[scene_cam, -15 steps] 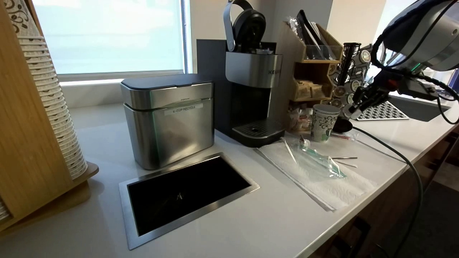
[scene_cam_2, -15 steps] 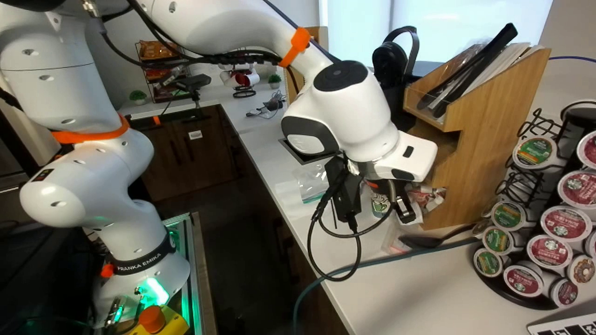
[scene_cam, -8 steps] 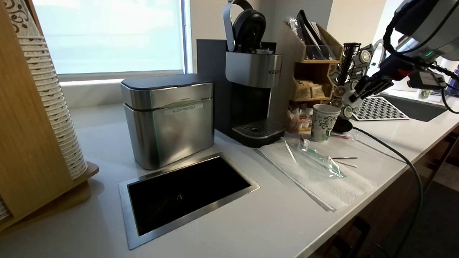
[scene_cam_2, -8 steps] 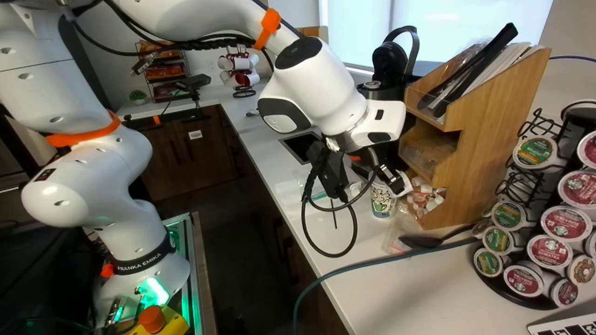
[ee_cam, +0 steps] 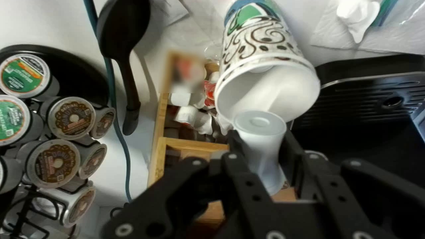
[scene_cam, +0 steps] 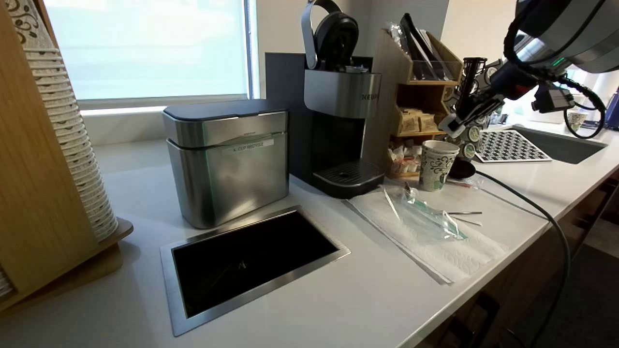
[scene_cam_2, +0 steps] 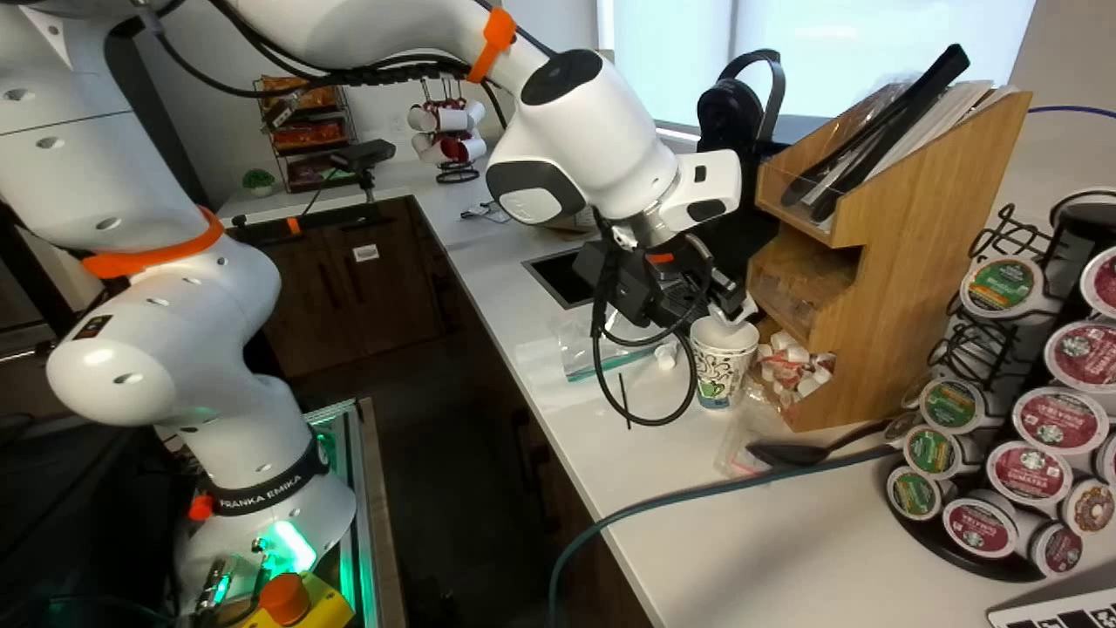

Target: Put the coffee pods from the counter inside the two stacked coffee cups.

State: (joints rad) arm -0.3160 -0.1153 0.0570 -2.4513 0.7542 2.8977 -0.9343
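One white coffee pod point(ee_cam: 261, 147) is held pinched between the fingers point(ee_cam: 237, 146) of the gripper point(ee_cam: 264, 142), just above the open rim of the two stacked coffee cups point(scene_cam_2: 719, 375); whether the rim is touched cannot be told. The cups are found standing upright on the counter point(scene_cam_2: 741, 549) below the gripper. Beside the gripper a wooden shelf point(scene_cam_2: 924, 262) and a coffee machine point(scene_cam: 344, 94) are noted, and farther from it a pod rack point(ee_cam: 83, 69) and a black spoon point(ee_cam: 123, 43) are seen on the counter.

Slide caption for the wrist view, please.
Gripper holding a white coffee pod near the open mouth of the stacked paper cups.
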